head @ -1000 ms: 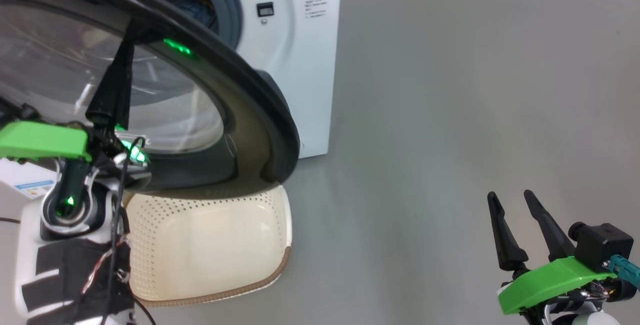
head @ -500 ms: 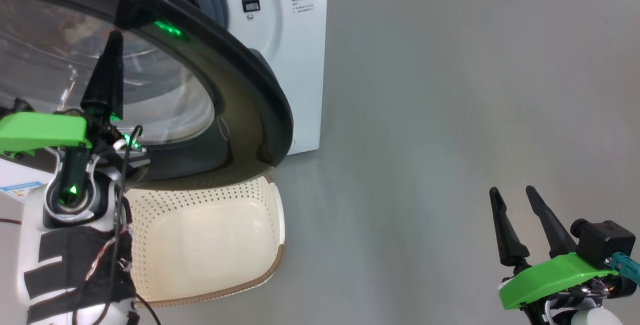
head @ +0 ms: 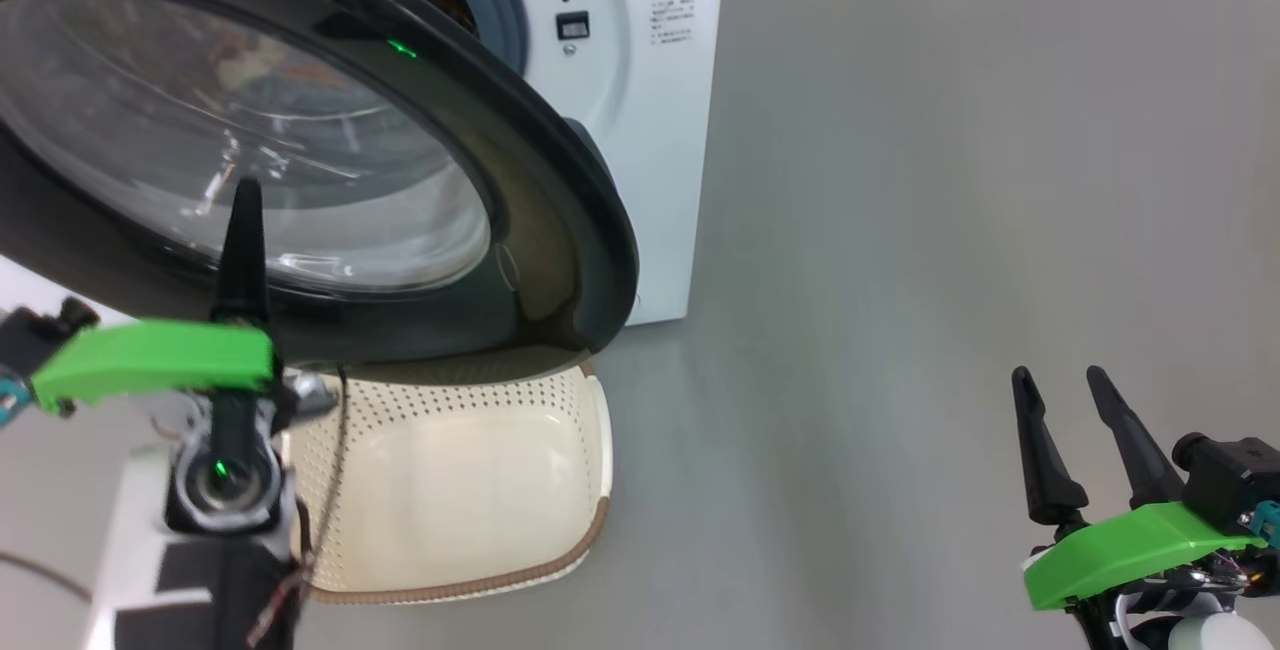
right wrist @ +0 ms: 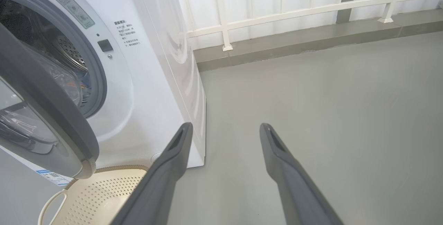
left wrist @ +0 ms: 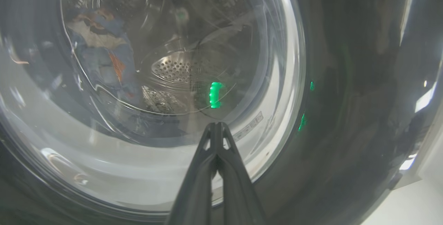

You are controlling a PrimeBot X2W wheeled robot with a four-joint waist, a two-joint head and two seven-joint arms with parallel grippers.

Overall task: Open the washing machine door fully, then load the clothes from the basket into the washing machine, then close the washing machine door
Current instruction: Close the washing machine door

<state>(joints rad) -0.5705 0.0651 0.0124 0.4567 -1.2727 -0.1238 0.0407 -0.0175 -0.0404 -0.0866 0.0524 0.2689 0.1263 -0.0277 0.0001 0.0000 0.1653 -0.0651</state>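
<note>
Two grippers in frame. The left gripper (head: 244, 205), its long dark fingers pressed together on nothing, points at the bulging glass (head: 300, 130) of the large round glossy black washing machine door (head: 560, 220); whether it touches cannot be told. The right gripper (head: 1058, 380) hangs over bare grey floor (head: 900, 230), well apart from the machine, jaws spread wide and empty.

The light blue printed clothes (left wrist: 104, 55) show through the glass, inside the perforated steel drum (left wrist: 173, 67). The small cream perforated basket (head: 450, 500) sits on the floor at the front foot of the big white washing machine (head: 660, 130), under the door's lower edge, and looks empty.

Judged step: closing the door, which stands part open. The next move likely calls for the left fingers to spread apart and drop below the door.
</note>
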